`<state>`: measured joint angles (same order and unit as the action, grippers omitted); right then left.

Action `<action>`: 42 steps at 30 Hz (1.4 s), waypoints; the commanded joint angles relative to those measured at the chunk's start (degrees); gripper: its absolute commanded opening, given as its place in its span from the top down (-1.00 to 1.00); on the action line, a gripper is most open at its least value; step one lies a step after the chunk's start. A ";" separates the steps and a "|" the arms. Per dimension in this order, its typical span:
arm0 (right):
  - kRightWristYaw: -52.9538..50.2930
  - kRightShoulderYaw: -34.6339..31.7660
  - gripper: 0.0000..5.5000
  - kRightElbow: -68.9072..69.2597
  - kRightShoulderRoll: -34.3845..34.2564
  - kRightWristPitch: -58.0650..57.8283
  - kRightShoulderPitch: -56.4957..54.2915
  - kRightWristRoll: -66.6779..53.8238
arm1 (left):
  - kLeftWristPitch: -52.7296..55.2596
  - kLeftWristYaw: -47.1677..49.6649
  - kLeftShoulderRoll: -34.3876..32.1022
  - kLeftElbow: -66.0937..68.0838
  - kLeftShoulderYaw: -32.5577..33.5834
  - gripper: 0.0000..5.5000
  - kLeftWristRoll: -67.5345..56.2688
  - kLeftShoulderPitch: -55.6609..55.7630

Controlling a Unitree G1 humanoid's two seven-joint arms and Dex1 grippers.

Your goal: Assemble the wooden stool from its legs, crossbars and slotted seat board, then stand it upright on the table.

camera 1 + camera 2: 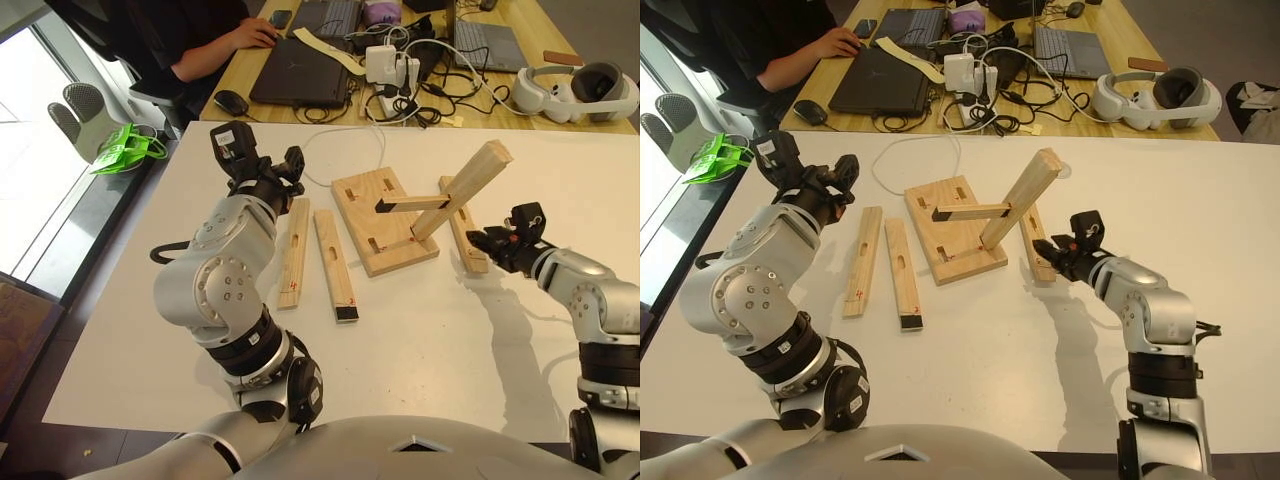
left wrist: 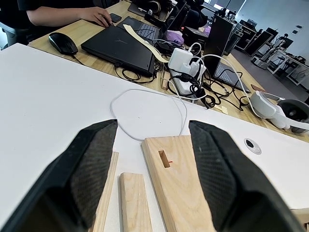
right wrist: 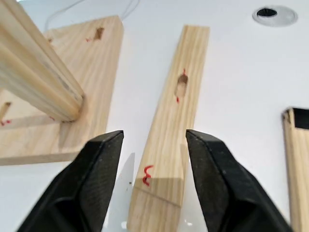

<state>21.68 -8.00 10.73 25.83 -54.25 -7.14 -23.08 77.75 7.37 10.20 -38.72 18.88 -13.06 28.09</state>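
Rectangular pine seat board [image 1: 385, 245] lies flat mid-table, toward the far edge. One rectangular leg [image 1: 470, 180] stands tilted in it and carries one black-tipped crossbar [image 1: 412, 204]. Two slotted bars [image 1: 294, 252] lie flat on its left side, and a third bar [image 3: 176, 111] on its right. Right gripper [image 3: 153, 142] has its fingers spread above the third bar. Left gripper [image 2: 153, 130] has its fingers spread, empty.

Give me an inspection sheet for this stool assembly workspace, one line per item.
Surface: white table.
Job's things: seat board flat, one leg slotted in, tilted, crossbar stuck into it; two loose legs left of board; third leg right.
Clutter: laptop, mouse, headset on wooden desk.
Grippers: left gripper open near loose legs' far ends; right gripper open above third leg.
Cables: white cable looped behind board.
Surroundings: desk beyond table.
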 commanded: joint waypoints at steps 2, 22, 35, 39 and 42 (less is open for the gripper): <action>-5.19 0.00 0.02 6.82 -0.33 -5.54 3.97 1.89 | -0.52 1.06 2.31 -0.52 -0.66 0.01 0.25 -2.02; 0.15 3.23 -0.09 -43.71 -6.52 29.68 -14.98 10.52 | -0.03 -0.33 0.19 4.43 -3.18 0.01 -1.64 2.02; 6.65 1.92 -0.91 -47.20 -7.33 32.33 -19.30 8.70 | -0.51 -0.82 -0.03 5.45 -4.05 0.01 -1.47 2.15; 6.53 5.61 -0.95 -60.21 -7.41 32.18 -25.60 13.80 | -1.29 -0.82 0.31 6.32 -4.52 0.01 -1.53 2.28; 6.85 7.14 -0.95 -67.20 -7.07 33.82 -28.25 16.67 | -1.59 -0.92 0.22 6.74 -4.55 0.01 -1.68 2.51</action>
<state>28.34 -2.25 -51.05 18.79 -19.31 -36.21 -8.59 76.51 6.59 10.10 -32.53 14.64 -14.48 29.29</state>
